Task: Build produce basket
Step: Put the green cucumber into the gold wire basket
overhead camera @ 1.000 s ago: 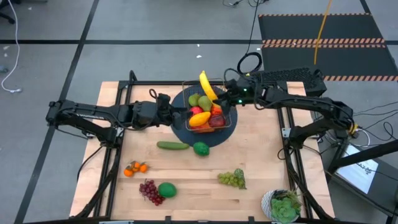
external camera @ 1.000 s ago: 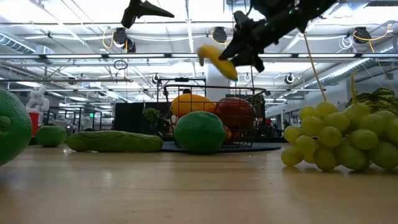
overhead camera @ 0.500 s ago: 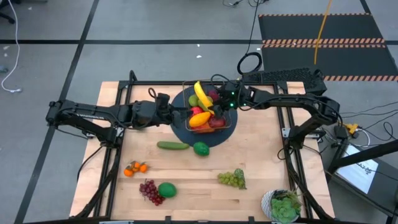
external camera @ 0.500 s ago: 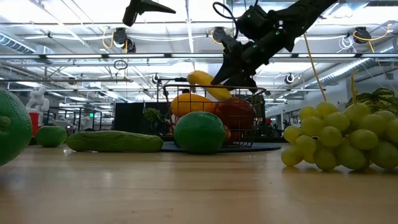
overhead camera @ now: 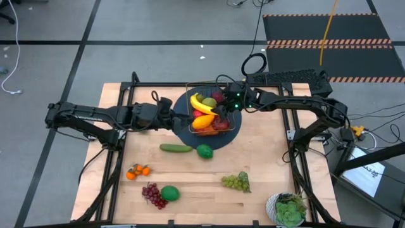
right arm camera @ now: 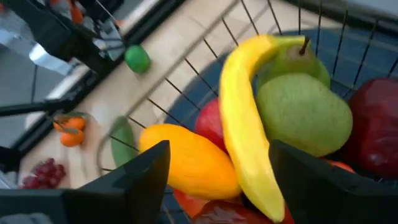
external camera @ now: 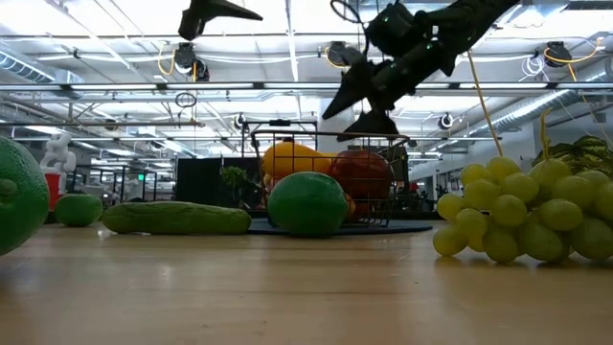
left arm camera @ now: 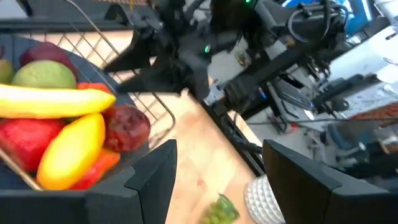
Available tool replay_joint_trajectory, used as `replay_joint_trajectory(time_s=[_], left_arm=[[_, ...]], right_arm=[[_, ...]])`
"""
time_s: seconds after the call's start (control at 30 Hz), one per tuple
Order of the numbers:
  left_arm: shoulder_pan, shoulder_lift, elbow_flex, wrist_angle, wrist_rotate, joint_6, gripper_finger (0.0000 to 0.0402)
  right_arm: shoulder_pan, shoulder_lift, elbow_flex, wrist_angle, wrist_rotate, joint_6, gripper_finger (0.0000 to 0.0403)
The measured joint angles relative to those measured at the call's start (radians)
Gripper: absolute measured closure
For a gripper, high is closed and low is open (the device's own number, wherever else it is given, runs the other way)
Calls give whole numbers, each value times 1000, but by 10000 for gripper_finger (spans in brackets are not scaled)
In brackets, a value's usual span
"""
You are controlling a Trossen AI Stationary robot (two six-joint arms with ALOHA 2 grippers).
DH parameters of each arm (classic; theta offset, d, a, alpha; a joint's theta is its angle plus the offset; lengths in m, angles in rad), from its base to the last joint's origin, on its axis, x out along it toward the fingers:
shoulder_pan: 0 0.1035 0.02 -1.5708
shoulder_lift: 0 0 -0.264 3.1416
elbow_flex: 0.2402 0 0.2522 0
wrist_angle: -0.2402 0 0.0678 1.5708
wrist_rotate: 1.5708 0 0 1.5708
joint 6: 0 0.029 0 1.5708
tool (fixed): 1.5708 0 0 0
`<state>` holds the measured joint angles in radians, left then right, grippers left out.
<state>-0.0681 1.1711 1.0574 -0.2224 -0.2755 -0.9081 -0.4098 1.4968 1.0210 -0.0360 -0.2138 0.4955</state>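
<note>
Wire basket (overhead camera: pixel 209 114) contents half hidden beneath banana (overhead camera: pixel 201 102) and right hand (overhead camera: pixel 223 109).

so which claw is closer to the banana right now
Right. The right claw hangs open just above the banana lying on the fruit in the basket. The left claw waits open above the basket's left wall, farther off.

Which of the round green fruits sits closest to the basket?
The lime next to the cucumber, at the edge of the dark mat under the basket. The other green one lies farther away by the purple grapes.
</note>
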Motion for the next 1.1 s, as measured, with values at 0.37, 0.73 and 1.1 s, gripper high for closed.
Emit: replay_joint_trajectory(time_s=[0.37,0.73,1.1], left_arm=[[-2,-101,1,-522,185,114,167],[-66,-91,-98,-585,247,494,166],[-88,-91,-344,-433,240,616,54]], right_arm=[[55,-213,0,10,0,165,129],[437,-301,0,8,386,471,146],[787,-272,0,31,819,689,148]])
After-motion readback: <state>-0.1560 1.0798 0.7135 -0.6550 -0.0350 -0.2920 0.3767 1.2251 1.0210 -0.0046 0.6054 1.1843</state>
